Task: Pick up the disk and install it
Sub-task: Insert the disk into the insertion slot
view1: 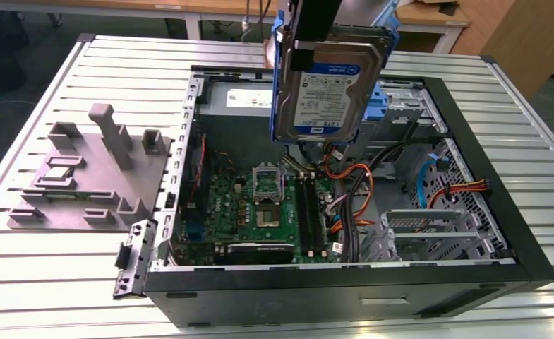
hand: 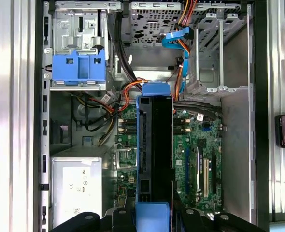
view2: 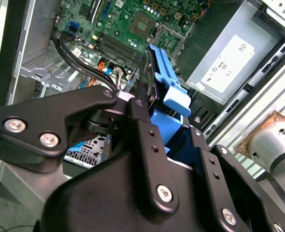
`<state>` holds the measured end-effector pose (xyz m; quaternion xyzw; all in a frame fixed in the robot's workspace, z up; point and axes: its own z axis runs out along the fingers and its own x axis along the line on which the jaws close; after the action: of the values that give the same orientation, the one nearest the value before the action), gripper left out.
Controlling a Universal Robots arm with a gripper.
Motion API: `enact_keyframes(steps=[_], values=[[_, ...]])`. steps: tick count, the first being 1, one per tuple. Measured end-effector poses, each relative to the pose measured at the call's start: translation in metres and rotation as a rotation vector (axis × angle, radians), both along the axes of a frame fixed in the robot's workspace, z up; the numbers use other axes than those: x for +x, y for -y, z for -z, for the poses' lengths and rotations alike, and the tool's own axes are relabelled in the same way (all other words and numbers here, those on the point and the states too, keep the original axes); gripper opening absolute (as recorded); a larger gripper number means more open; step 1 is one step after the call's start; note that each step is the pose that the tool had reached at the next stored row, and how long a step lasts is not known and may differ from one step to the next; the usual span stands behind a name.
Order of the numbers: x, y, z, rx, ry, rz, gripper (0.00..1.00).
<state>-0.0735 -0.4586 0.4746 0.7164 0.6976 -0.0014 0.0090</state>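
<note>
Gripper (view1: 307, 53) fingers are seen closed on the disk (view1: 329, 92), which is clamped between them and held off the table (view1: 70, 296). In the exterior view the disk is hung upright on edge, with its white-and-blue label turned toward the camera and its blue carrier visible along both long sides. It is held above the open computer case (view1: 502, 233), over the far part of the interior and clear of the motherboard (view1: 257, 205) below it.

In the first wrist view the disk (hand: 154, 145) is seen edge-on, as a dark strip framed in blue, reaching out from the gripper (hand: 152, 217) over the green motherboard (hand: 200, 154). The grey power supply (hand: 77, 186) is set to one side of it, in a corner of the case. A narrow blue bracket (hand: 78, 67) is seated in a metal drive bay beyond the power supply, well apart from the disk. Orange and black cables (hand: 128, 89) are strung between that bay and the board.

In the second wrist view the black fingers (view2: 140, 121) are pressed against the flat faces of the disk (view2: 174, 96), one on each side.

On the table, at the exterior view's left of the case, a grey moulded fixture (view1: 88, 176) is placed.
</note>
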Motion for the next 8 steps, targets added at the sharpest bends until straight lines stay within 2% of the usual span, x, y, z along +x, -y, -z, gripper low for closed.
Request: enact_keyframes(steps=[8], values=[[0.0000, 0.0004, 0.0000, 0.0000, 0.0000, 0.000, 0.36]])
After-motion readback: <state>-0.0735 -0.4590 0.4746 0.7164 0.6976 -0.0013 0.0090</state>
